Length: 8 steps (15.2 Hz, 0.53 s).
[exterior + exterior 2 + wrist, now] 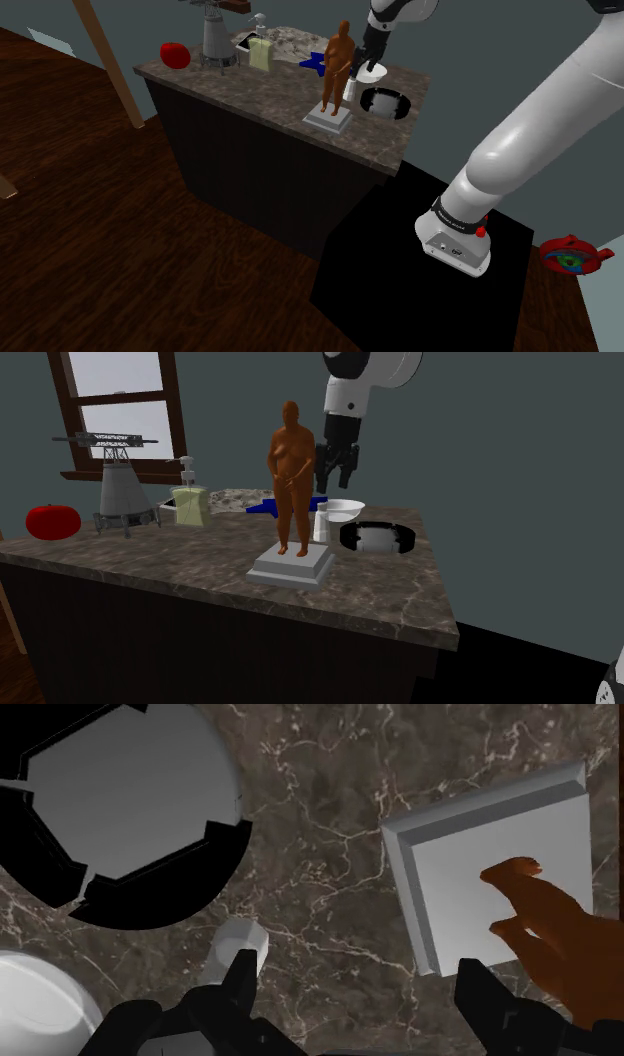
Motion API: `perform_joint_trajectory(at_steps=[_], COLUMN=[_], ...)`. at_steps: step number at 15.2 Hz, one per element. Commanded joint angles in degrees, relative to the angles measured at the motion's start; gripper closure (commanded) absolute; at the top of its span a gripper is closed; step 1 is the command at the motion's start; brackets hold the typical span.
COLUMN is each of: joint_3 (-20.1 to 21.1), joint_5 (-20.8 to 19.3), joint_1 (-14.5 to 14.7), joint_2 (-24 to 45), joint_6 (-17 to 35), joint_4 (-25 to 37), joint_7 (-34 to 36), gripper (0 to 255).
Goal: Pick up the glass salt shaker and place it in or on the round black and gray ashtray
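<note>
The salt shaker (pixel 240 942) is a small pale grey jar standing on the marble counter, just off the tip of one finger (pixel 240 989) and outside the gap. It stands between the brown figurine and the ashtray (pixel 322 524) (pixel 350 90). The round ashtray (pixel 130 804) has a black notched rim and a grey inside, and lies just beyond the shaker (pixel 377 537) (pixel 385 103). My gripper (pixel 365 999) hangs open above the counter with nothing between its fingers (pixel 336 480) (pixel 362 62).
A brown figurine (pixel 290 477) on a grey square base (pixel 500 874) stands close beside the gripper. A white bowl (pixel 342 509) sits behind the shaker. Farther along the counter (pixel 180 567) are a soap dispenser (pixel 188 500), a grey cone-shaped stand (pixel 118 487) and a red object (pixel 52 522).
</note>
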Motion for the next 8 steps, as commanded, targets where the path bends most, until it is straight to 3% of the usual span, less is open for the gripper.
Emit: perform_joint_trajectory(at_steps=[1, 8], joint_3=[-1.1, -3.1], joint_5=[1.2, 8.5], joint_1=[-0.5, -3.0], joint_2=[3.2, 17.4], joint_6=[2.7, 8.7], joint_4=[1.1, 10.6], joint_7=[-1.7, -8.7], gripper=[0, 0])
